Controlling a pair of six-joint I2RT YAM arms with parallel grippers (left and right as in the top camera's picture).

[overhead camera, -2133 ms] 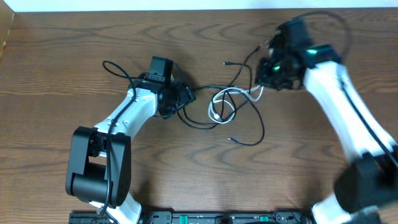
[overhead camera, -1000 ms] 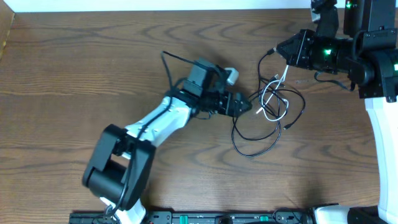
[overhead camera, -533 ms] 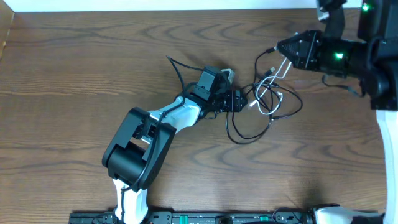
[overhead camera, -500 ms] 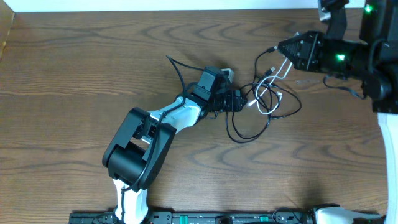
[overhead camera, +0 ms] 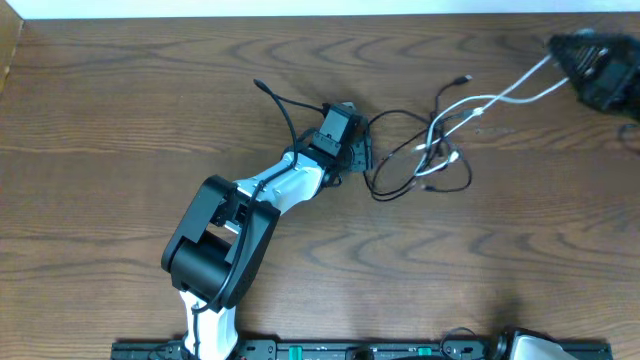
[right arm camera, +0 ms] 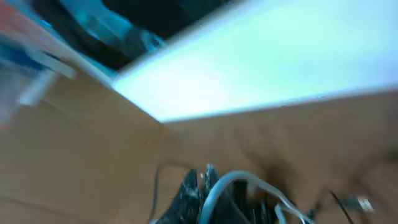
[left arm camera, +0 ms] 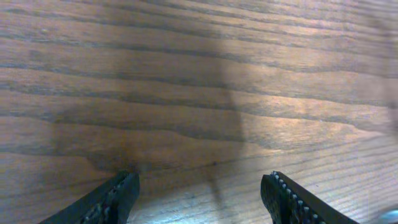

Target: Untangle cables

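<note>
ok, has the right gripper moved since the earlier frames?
Yes. The right gripper has swung right, toward the right edge of the table, pulling the white cable out.

Left arm (overhead camera: 280, 185) reaches forward, left gripper (left arm camera: 202, 186) spread wide — right gripper (overhead camera: 562, 48), blurred, pinched closed well to its right.

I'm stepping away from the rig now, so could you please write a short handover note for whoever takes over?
Left claw: open, empty, low over the table beside the black cable.
Right claw: shut on the white cable, holding it stretched toward the far right edge.
Cables: the two cross in a tangle mid-table, right of the left claw.
Done: white cable partly pulled straight. Left: free it from the black loops.
</note>
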